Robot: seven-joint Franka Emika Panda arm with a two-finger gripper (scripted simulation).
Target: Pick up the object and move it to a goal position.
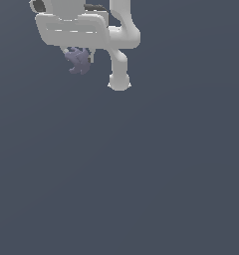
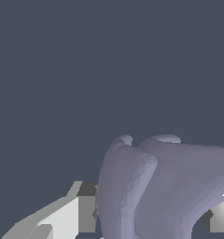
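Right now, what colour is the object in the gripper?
Pale lavender-grey, plain, no pattern. The object shows best in the wrist view, between the gripper fingers.

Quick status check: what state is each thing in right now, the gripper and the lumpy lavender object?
gripper: shut on the lavender-grey object, a finger on either side of it.
lavender-grey object: held between the fingers, hanging just below the white gripper body in the exterior view; whether it is clear of the surface cannot be told.

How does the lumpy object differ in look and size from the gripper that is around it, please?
Colour: the object is pale lavender-grey, the gripper white. Shape: the object is lobed and irregular, the gripper blocky with flat faces. Size: the object is narrower than the gripper. Both sit near the top of the exterior view, the object between the fingers.
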